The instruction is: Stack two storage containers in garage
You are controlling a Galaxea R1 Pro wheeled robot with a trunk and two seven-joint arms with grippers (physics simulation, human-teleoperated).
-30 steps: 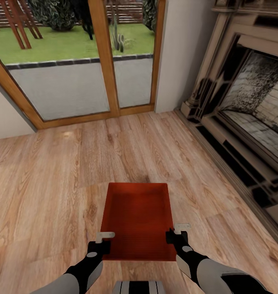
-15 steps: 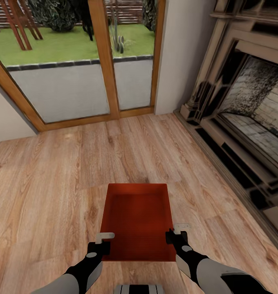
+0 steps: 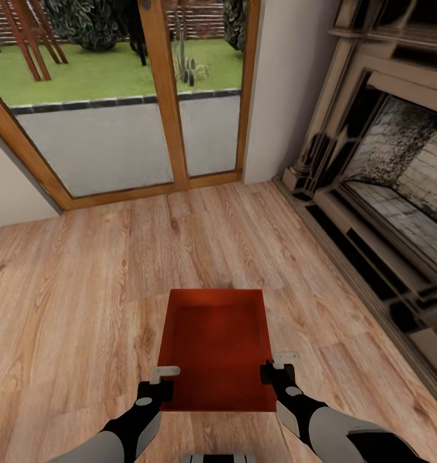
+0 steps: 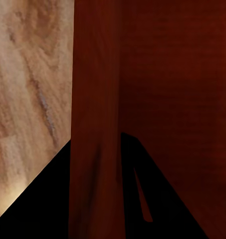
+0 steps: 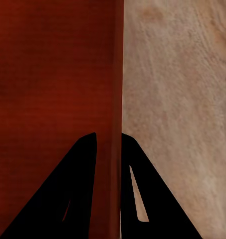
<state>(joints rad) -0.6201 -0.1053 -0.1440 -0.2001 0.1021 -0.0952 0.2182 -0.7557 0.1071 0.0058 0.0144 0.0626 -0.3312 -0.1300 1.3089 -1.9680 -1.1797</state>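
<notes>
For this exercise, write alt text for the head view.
Both grippers, left and right, clamp the side walls of a red-orange storage container above a wood-plank floor; glass doors ahead, fireplace at right.

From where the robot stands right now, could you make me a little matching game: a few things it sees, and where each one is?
Things:
1. storage container
2. left end effector
3. right end effector
4. fireplace
5. glass doors

Places:
A. along the wall at the view's right
B. clamped on the box's right wall
C. straight ahead, facing the garden
D. held between both arms, over the wood floor
E. clamped on the box's left wall

Pairs: 1-D, 2-E, 3-B, 4-A, 5-C
</notes>
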